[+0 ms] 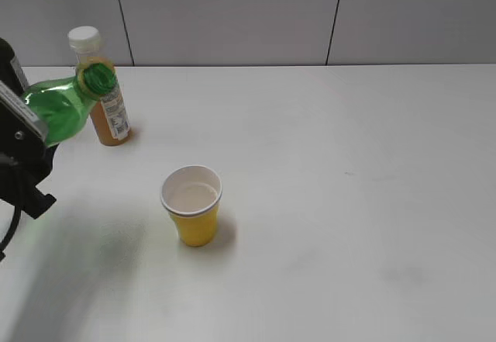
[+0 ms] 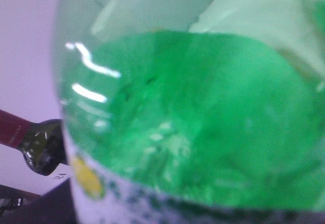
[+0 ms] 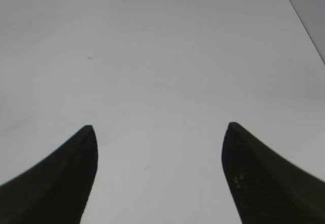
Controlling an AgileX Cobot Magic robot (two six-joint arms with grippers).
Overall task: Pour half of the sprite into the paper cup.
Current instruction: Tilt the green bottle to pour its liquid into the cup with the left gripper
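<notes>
The green sprite bottle (image 1: 63,101) is held tilted at the far left of the exterior view, with its green cap pointing up and right in front of the orange-juice bottle. My left gripper holds its body; the fingers are hidden behind the bottle and at the frame edge. The bottle (image 2: 193,122) fills the left wrist view, green liquid inside and the pale label at the bottom. The yellow paper cup (image 1: 192,205) stands upright on the table, lower right of the bottle's mouth and apart from it. My right gripper (image 3: 158,127) is open and empty over bare table.
An orange-juice bottle with a white cap (image 1: 101,90) stands behind the sprite's neck at the back left. A dark bottle neck (image 2: 40,145) shows at the left of the left wrist view. The white table (image 1: 349,164) ends at a grey wall.
</notes>
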